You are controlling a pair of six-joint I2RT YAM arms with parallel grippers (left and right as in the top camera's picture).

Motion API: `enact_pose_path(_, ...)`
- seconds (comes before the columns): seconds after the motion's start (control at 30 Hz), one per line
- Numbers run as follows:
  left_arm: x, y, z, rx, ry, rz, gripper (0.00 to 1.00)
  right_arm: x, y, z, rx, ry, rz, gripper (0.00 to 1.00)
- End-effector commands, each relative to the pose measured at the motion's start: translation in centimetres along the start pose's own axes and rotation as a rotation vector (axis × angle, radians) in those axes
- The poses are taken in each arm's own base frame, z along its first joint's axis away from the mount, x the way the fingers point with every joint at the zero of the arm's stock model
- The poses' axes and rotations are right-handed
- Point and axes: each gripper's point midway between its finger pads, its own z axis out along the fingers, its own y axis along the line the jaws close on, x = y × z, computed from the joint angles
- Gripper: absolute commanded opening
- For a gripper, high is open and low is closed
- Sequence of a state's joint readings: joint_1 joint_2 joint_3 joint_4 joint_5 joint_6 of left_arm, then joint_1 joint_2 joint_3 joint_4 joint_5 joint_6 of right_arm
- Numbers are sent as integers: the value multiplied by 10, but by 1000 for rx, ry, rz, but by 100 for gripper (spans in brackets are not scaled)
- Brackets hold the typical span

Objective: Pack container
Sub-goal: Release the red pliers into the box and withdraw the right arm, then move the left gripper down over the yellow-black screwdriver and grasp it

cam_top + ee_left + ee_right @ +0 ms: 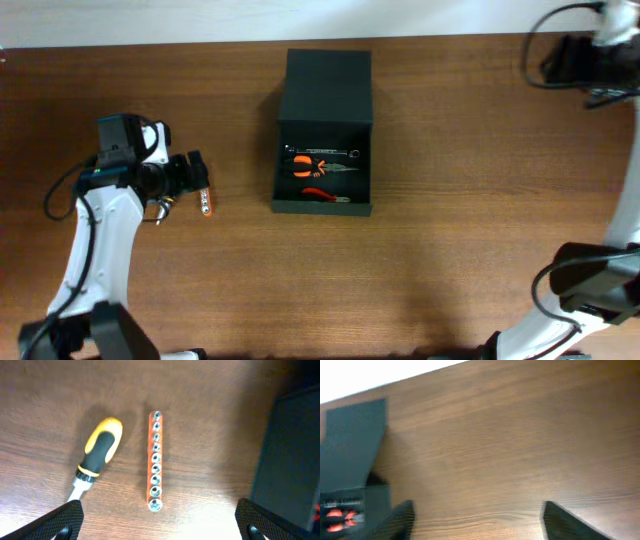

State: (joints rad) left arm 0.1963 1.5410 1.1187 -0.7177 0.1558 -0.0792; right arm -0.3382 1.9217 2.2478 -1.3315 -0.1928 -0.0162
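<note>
Container is shown lid-open at mid-bench. Left gripper, jaws spread wide, is held above a screwdriver and bit rail. Right gripper jaws are likewise parted, empty.

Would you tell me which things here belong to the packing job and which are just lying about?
Job: container, orange-handled tools inside it, screwdriver, bit rail, left gripper.
Lying about: nothing seen beyond the table.
</note>
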Motion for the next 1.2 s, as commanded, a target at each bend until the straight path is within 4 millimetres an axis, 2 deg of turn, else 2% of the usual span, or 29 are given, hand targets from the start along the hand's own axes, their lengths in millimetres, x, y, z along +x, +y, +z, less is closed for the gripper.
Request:
enact_pose_path(0.0, -1, 14, 6, -32, 15, 24, 100, 2, -19, 10, -8, 23, 64, 90)
enact_pose_path(0.17, 14, 28, 21, -69, 105, 218, 97, 5, -38, 23, 9, 48, 101, 93)
enact_pose_path(0.27, 25, 54, 32, -193, 180, 225, 98, 9, -40, 35, 8, 74, 106, 93)
enact_pose_path(0.37, 34, 62, 43, -224, 232, 225, 98, 11, -42, 44, 6, 94, 110, 92)
enact_pose_path(0.47, 40, 64, 52, -218, 265, 243, 89, 15, -44, 53, 5, 115, 115, 92)
enact_pose_path(0.5, 41, 65, 54, -215, 272, 263, 83, 16, -44, 56, 5, 121, 116, 92)
enact_pose_path(0.57, 40, 67, 55, -206, 283, 334, 78, 17, -45, 60, 4, 131, 118, 92)
enact_pose_path(0.63, 36, 68, 53, -211, 281, 389, 78, 18, -46, 64, 4, 140, 120, 92)
enact_pose_path(0.77, 18, 69, 43, -231, 255, 389, 87, 20, -47, 67, 4, 148, 123, 92)
enact_pose_path(0.83, 11, 69, 34, -229, 255, 367, 95, 21, -47, 68, 4, 151, 124, 92)
enact_pose_path(0.97, 3, 63, 12, -147, 298, 319, 97, 22, -44, 68, -13, 157, 127, 91)
enact_pose_path(1.07, -7, 74, -1, -151, 319, 281, 98, 22, -40, 68, -35, 157, 129, 91)
enact_pose_path(1.17, -13, 84, -6, -151, 339, 271, 99, 24, -39, 68, -38, 165, 130, 90)
